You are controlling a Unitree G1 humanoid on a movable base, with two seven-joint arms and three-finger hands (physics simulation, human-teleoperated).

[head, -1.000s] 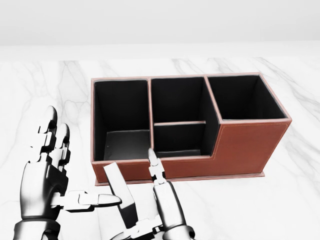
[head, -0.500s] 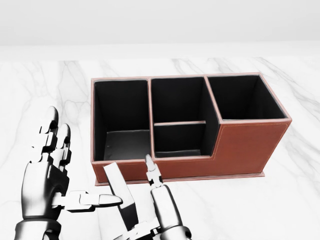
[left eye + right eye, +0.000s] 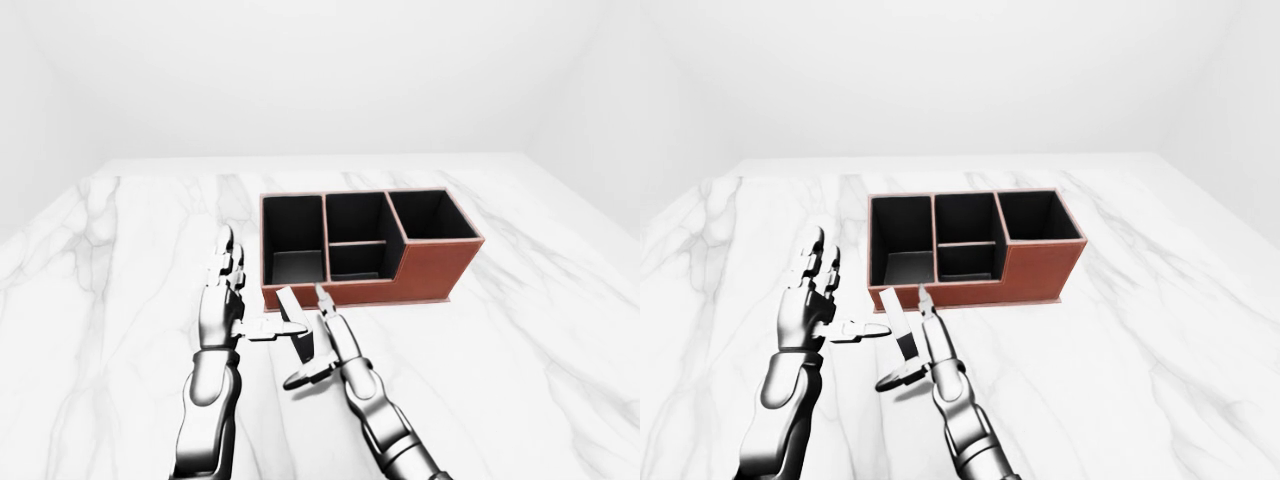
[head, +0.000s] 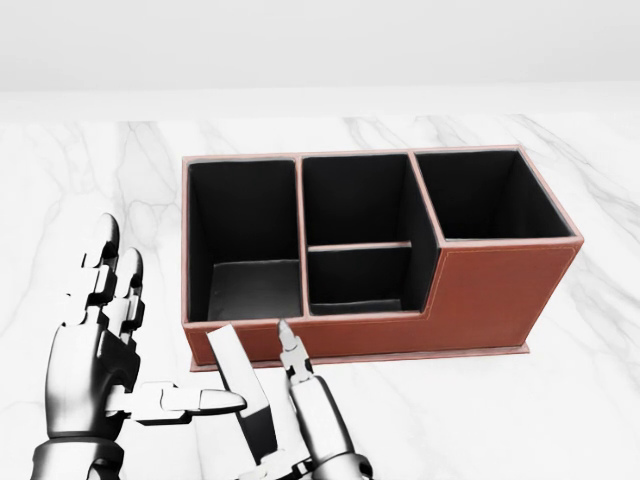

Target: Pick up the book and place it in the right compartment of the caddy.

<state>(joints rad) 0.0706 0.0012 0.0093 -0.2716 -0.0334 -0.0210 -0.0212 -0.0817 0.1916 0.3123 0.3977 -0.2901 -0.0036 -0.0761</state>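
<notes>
in the left-eye view, the book (image 3: 297,322) stands upright on the marble bench (image 3: 520,330) just short of the caddy (image 3: 366,248), on edge between two hands. in the head view, the left hand (image 4: 100,345) is spread wide, its thumb touching the cover, while the right hand (image 4: 300,410) nears the book with fingers extended, gripping nothing. in the right-eye view, the right compartment (image 3: 1038,215), the tallest, sits empty, well apart from the book.

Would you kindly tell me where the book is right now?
In the head view the book stands low and left of centre, between the left hand and right hand, just below the caddy.
</notes>
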